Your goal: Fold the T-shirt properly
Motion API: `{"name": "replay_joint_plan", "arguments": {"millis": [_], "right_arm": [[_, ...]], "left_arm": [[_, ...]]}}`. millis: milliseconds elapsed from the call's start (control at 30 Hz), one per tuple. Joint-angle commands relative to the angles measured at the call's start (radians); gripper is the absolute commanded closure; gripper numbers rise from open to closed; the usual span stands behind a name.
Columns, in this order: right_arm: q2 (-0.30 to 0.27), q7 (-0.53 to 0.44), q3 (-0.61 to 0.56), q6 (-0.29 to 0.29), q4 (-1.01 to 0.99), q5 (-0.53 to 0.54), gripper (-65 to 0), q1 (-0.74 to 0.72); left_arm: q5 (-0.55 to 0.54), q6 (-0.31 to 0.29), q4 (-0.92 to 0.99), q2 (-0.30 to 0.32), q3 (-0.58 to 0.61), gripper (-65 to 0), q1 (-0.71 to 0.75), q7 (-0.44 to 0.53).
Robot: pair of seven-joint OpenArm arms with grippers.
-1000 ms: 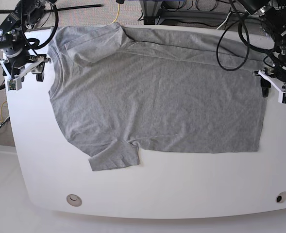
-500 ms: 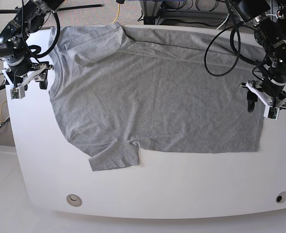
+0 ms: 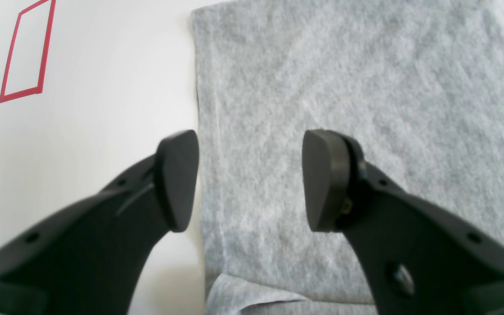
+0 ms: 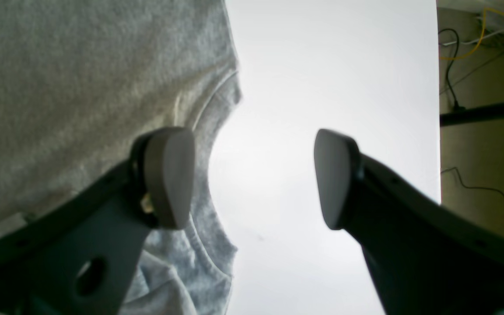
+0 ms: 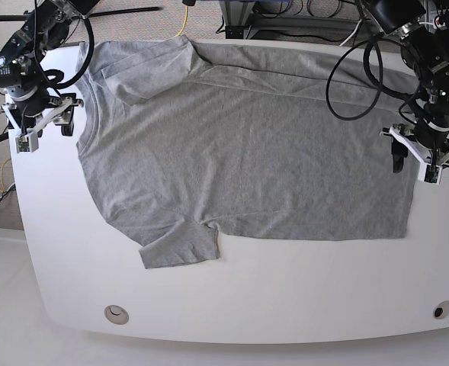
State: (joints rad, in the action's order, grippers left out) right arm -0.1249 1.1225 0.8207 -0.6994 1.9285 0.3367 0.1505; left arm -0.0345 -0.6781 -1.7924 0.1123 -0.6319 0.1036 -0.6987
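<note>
L gripper (image 5: 412,158) was part open, nothing betw. jaws, hovering over the hem edge of the shirt (image 5: 239,145) at scene right; one finger (image 3: 177,179) sat above bare table (image 5: 285,290), the other above fabric. R gripper (image 5: 44,122) was spread, empty, at scene left beside the collar (image 4: 217,109); one finger (image 4: 169,175) over cloth, the other over table. Shirt lay flat across the table, neck left, hem right, far sleeve folded in, near sleeve out. Red mark (image 3: 24,52) was on the table beyond the hem.

Heather-grey T-shirt (image 5: 247,152); white table (image 5: 247,297); red outline mark (image 3: 26,50); black gripper fingers (image 3: 177,179)
</note>
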Motion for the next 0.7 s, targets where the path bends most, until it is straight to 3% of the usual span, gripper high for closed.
{"name": "replay_joint_plan", "arguments": {"millis": [0, 667], "right_arm": [[-0.012, -0.020, 0.004, 0.001, 0.018, 0.009, -40.9, -0.007], [-0.011, -0.019, 0.004, 0.001, 0.018, 0.011, -40.9, 0.013]], "left_arm": [[-0.009, 0.002, -0.017, 0.013, -0.021, -35.2, -0.002, 0.020], [-0.012, -0.002, -0.017, 0.013, -0.062, -35.2, 0.000, 0.020]]}}
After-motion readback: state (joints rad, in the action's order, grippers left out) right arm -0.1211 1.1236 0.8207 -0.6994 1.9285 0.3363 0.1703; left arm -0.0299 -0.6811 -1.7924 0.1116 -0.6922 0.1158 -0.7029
